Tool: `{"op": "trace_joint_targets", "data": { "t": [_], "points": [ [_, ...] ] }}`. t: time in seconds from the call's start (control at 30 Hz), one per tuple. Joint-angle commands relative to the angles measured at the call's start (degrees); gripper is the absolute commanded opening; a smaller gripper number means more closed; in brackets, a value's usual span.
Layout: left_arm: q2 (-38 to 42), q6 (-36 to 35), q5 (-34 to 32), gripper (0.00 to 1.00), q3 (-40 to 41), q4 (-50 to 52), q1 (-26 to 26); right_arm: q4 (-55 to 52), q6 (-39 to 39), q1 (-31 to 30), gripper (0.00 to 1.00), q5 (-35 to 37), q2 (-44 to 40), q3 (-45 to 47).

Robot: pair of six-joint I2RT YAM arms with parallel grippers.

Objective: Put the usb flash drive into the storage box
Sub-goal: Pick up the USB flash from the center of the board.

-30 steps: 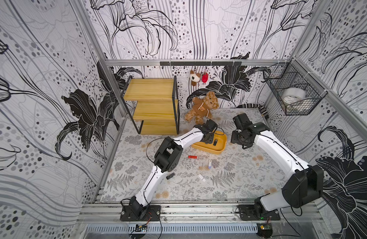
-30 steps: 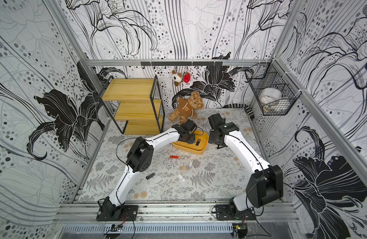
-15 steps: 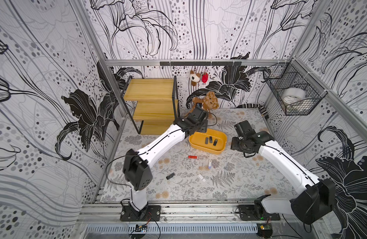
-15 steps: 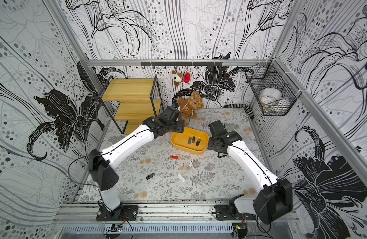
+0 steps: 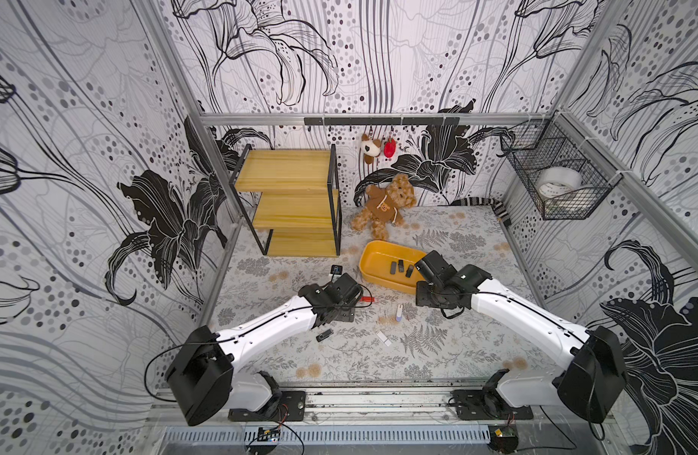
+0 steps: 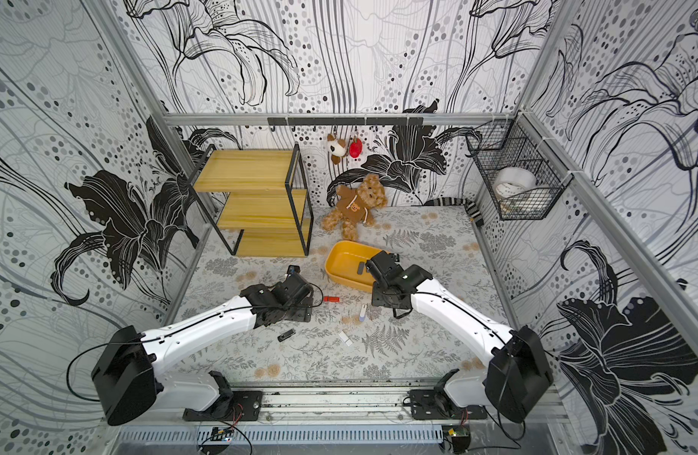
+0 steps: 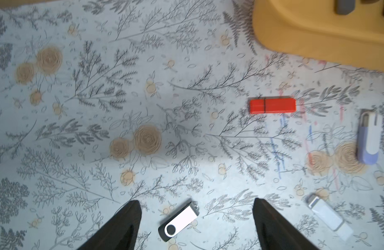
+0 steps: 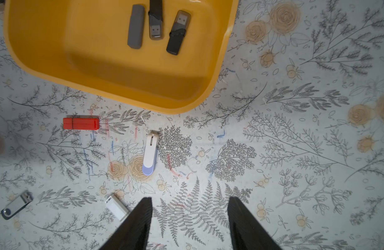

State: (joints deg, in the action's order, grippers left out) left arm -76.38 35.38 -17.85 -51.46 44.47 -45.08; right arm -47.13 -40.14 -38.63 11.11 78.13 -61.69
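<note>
Storage box [image 8: 100, 65] first: three dark drives [image 8: 155, 23] lie inside it, and four more sit loose on the mat [image 8: 295, 151] outside. My left gripper [image 7: 195, 202] hangs wide and empty over the black-and-silver swivel drive [image 7: 179, 218], well away from the box. My right gripper [image 8: 190, 199] is half-spread and empty, just off the box. Watch out: that swivel drive lies skewed between the jaws, so closing could spin it or squirt it away.

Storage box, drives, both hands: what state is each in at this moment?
storage box: upright on table, holding three dark drives
red drive: capped, on table outside box
lilac drive: on table
white drive: on table
swivel drive: on table, untouched
left hand: open, empty
right hand: open, empty
</note>
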Motion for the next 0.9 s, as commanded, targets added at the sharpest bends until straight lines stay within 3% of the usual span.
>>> {"op": "trace_joint_targets", "data": {
  "t": [0.0, 0.4, 0.63, 0.87],
  "points": [
    [3.04, 4.98, -0.82, 0.87, 3.30, -1.14, -0.47, 0.32, -1.47, -0.57, 0.61, 0.22, 1.49, -1.04],
    [0.27, 4.81, 4.81, 0.82, 10.68, -6.69, -1.16, 0.91, -1.70, -1.84, 0.61, 0.00, 3.70, -2.23],
    [-1.44, 3.57, 6.77, 0.71, 11.25, -7.21, -1.20, 0.46, -1.61, -1.91, 0.61, 0.31, 3.96, -2.34],
    [-2.82, 4.36, 6.06, 0.71, 10.55, -4.23, -2.12, 0.46, -1.87, -1.89, 0.61, 0.40, 3.87, -2.25]
  ]
}}
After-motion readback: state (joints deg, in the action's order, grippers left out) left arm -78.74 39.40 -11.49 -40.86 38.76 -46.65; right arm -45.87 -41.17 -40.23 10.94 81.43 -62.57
